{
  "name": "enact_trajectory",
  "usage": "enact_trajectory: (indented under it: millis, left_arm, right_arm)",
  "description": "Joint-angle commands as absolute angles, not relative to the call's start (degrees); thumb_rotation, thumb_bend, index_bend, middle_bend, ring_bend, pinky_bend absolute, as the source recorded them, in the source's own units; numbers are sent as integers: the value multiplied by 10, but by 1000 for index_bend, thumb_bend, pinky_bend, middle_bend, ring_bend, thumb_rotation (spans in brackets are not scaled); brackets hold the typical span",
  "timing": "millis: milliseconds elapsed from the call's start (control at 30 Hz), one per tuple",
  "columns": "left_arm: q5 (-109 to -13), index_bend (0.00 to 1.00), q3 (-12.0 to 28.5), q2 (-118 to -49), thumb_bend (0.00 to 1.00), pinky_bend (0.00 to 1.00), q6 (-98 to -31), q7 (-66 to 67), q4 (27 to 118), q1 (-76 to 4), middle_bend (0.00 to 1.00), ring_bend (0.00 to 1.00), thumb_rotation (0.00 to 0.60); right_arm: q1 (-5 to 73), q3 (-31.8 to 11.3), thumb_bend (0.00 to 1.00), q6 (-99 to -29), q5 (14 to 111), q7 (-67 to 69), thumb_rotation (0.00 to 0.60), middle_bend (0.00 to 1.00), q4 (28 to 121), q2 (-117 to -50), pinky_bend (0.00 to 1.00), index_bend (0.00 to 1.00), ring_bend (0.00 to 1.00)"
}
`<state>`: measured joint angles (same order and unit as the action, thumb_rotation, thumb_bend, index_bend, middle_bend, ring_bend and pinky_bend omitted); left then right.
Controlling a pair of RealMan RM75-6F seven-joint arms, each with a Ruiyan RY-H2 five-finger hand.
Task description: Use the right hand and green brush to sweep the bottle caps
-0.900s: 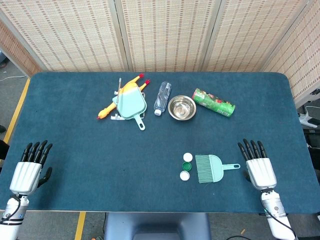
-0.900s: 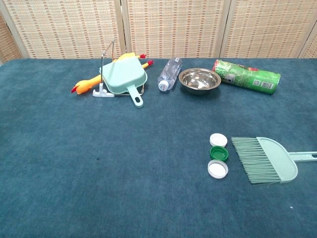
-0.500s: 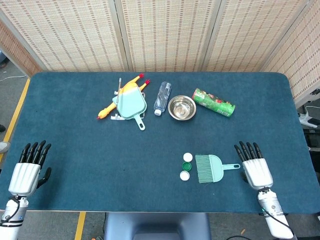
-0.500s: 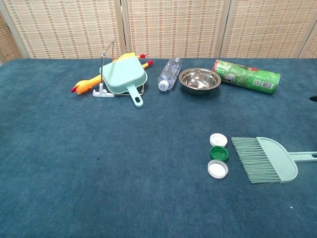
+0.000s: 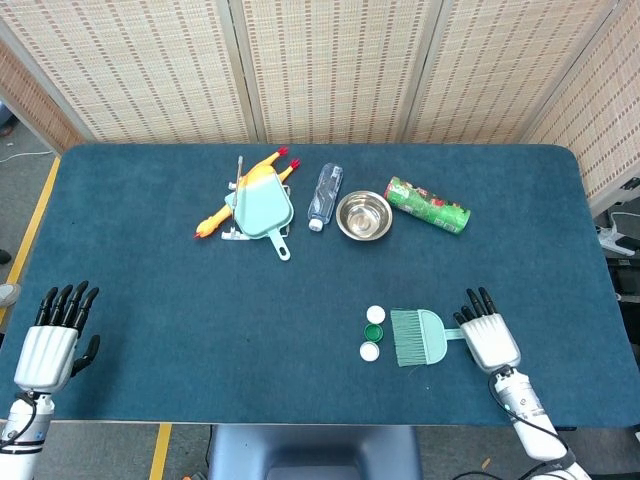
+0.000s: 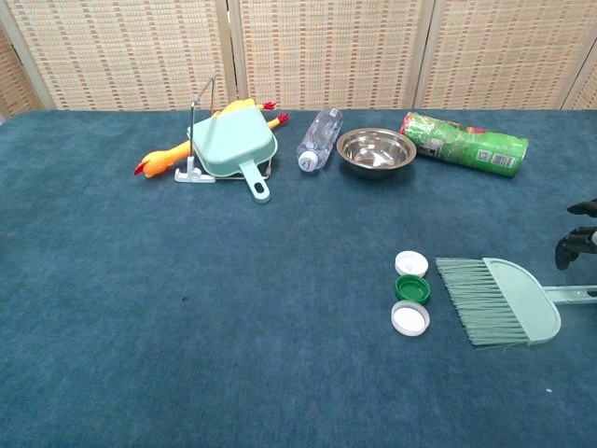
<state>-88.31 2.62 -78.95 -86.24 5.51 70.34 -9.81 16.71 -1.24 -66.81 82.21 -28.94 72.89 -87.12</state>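
On the blue-carpeted table (image 5: 150,300), toward 5 o'clock, the pale green plastic hand brush (image 5: 419,336) (image 6: 499,301) lies flat, bristles pointing to 9 o'clock and handle to 3 o'clock. Just beside the bristles, at 9 o'clock of them, sit three bottle caps in a short column: white cap (image 5: 376,314) (image 6: 410,263), green cap (image 5: 373,332) (image 6: 411,287), white cap (image 5: 369,351) (image 6: 409,318). Right hand (image 5: 484,334) (image 6: 578,243) is at the brush handle, fingers partly curled; whether it touches the handle cannot be told. Left hand (image 5: 55,336) hovers at 8 o'clock near the table edge, fingers spread, holding nothing.
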Motion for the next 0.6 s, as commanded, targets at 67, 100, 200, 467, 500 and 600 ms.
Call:
enact_trajectory:
  millis: [67, 100, 200, 467, 500, 600]
  left_arm:
    - [-880, 0, 26, -790, 421, 35, -856, 55, 702, -99, 0, 0, 600]
    - [-879, 0, 26, -790, 421, 36, -854, 55, 701, -100, 0, 0, 600]
    - [-877, 0, 28, -790, 420, 35, -851, 52, 699, -102, 0, 0, 600]
    - [-878, 0, 26, -789, 423, 35, -851, 45, 693, -102, 0, 0, 600]
    - [-879, 0, 25, -789, 424, 35, -854, 45, 693, -100, 0, 0, 600]
    - [-880, 0, 24, -789, 426, 36, -857, 44, 691, -98, 0, 0, 600]
  right_arm:
    - [176, -13, 157, -657, 819, -285, 600, 361, 705, -890, 27, 425, 95]
    - [177, -13, 160, -655, 817, -285, 600, 368, 702, -893, 32, 435, 103]
    - [179, -15, 173, -653, 813, -282, 600, 375, 696, -898, 40, 445, 113]
    - [183, -16, 206, -648, 805, -287, 600, 396, 694, -904, 53, 476, 137]
    - [184, -16, 213, -647, 804, -288, 600, 396, 694, -904, 54, 476, 137]
    - [187, -16, 220, -646, 804, -286, 600, 396, 695, -906, 54, 476, 138]
